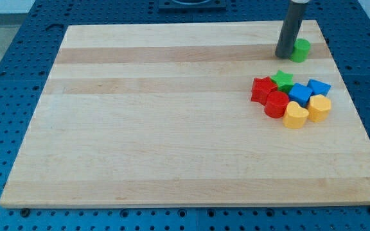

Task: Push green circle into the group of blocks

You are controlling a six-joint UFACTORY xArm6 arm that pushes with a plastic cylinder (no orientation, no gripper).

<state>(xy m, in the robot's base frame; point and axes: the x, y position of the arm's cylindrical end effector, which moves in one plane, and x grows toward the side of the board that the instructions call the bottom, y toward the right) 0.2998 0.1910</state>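
We find our tip [282, 55], a bare rod with no fingers to report, touching the left side of the green circle [300, 49] at far right of the worktop [172, 128]; it should work round behind and push nearward into the group, toward the green star [282, 79].

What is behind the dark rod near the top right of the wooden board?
The green circle block sits just behind my tip, on its right. Its left part is covered by the rod.
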